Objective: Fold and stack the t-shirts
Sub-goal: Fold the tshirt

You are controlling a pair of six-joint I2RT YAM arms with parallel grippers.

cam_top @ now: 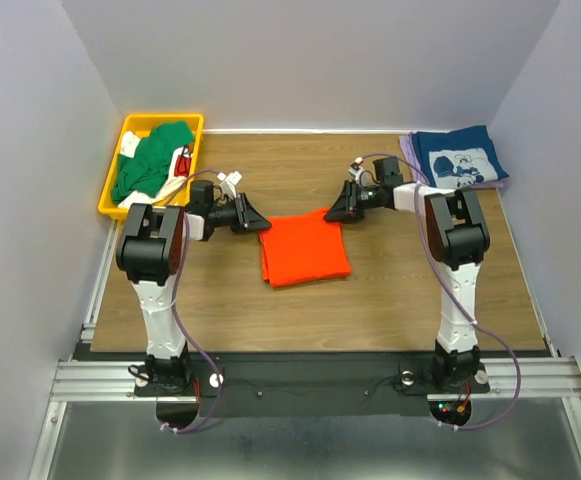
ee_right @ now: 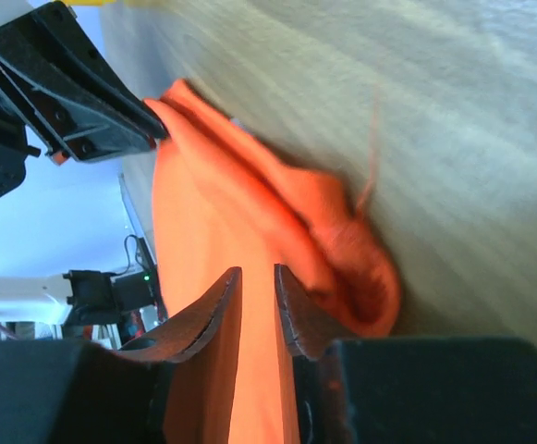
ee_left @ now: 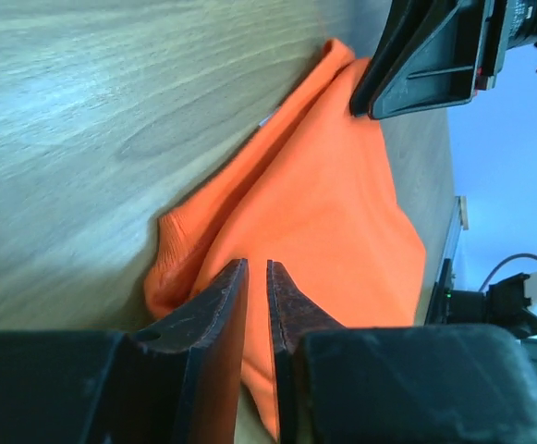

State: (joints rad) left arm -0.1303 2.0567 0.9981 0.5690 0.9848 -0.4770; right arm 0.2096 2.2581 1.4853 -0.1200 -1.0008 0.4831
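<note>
Jaws of left gripper and right gripper pinch opposite far corners of the bright orange cloth t-shirt.

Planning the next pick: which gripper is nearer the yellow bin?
Left. The left gripper is just right of the yellow bin; the right gripper is at the far right corner of the orange t-shirt.

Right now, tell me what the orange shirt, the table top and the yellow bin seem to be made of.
The orange shirt: soft matte knit cloth, likely cotton; it creases and bunches.
The table top: wood-grain surface with a slight sheen, probably laminate rather than solid wood.
The yellow bin: smooth moulded plastic, judging by its even colour and rolled rim.
</note>
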